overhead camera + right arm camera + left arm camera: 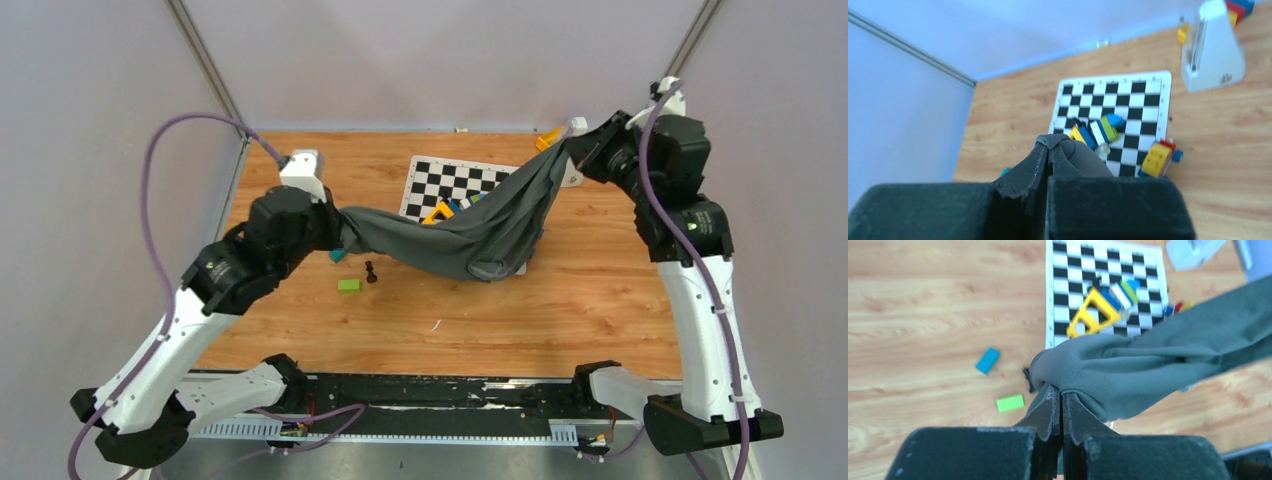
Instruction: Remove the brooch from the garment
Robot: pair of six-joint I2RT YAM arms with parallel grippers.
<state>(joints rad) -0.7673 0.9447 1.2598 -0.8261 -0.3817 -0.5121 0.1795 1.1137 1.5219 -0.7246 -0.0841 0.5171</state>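
Observation:
The dark grey garment (470,225) hangs stretched in the air between my two grippers, sagging over the chequered board (450,180). My left gripper (335,232) is shut on its left end; the left wrist view shows the fabric (1148,360) pinched at the fingertips (1050,397). My right gripper (580,150) is shut on its right end, held higher; the right wrist view shows a fold of fabric (1073,152) between the fingertips (1040,150). No brooch shows in any view.
Coloured toy bricks (1108,300) and a yellow frame (1093,315) lie on the board. A green block (348,285), a black chess piece (371,270) and a teal block (338,256) lie on the wood. A white stand (1210,50) is at the back right.

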